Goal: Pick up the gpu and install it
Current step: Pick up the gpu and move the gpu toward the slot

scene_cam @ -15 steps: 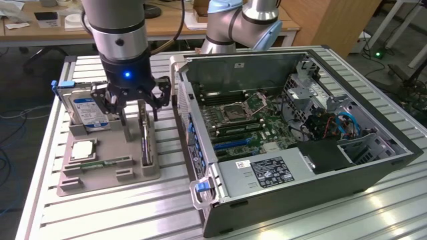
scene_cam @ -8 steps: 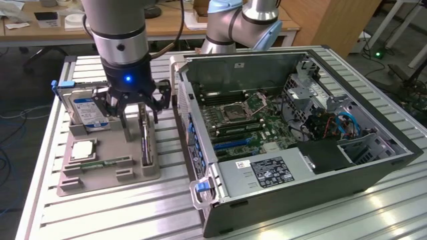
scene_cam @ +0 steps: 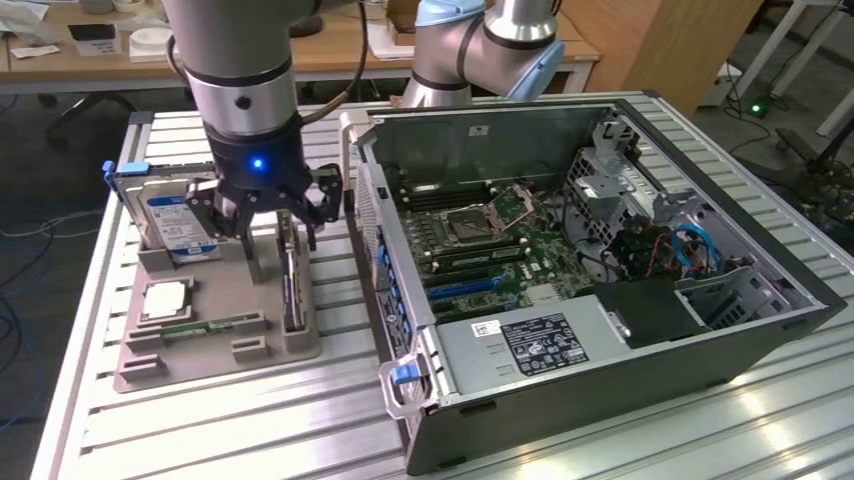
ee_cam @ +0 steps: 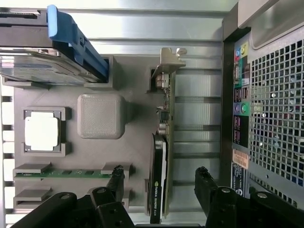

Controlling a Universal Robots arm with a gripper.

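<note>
Empty, wide-open claw (ee_cam: 160,171) straddles the edge-standing gpu (ee_cam: 164,137), its length alongside the case (ee_cam: 273,118).

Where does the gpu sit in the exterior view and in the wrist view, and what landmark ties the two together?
Exterior view: the gpu stands on edge in the grey tray, toward the exterior view's left, just under the open hand.
Wrist view: the gpu stands in its tray slot between the hand's spread fingers.
Shared landmark: the square silver CPU chip lying in the same tray.
</note>
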